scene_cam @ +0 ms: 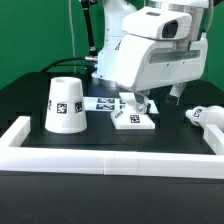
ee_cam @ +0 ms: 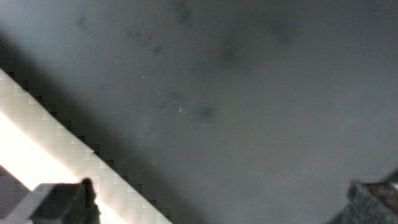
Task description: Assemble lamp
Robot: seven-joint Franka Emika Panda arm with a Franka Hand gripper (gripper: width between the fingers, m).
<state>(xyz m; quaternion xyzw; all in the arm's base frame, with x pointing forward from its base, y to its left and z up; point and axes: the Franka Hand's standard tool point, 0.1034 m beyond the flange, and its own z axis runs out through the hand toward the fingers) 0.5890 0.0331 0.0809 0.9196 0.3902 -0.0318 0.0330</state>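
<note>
The tapered white shade [scene_cam: 66, 105] stands wide end down on the black table at the exterior view's left. The small flat square base [scene_cam: 133, 120] lies in the middle with tags on top. The rounded bulb piece [scene_cam: 206, 117] lies at the exterior view's right. My gripper [scene_cam: 138, 101] hangs to the right of the base. In the wrist view my gripper [ee_cam: 217, 205] is open, with mostly dark table between its fingertips [ee_cam: 63, 205]. A white edge [ee_cam: 45, 130] crosses that view diagonally; I cannot tell which part it is.
The marker board [scene_cam: 100, 103] lies behind the base, between it and the shade. A low white wall [scene_cam: 110, 160] runs along the front of the table and its left side [scene_cam: 15, 135]. The arm's large white body [scene_cam: 160, 55] looms over the middle and right.
</note>
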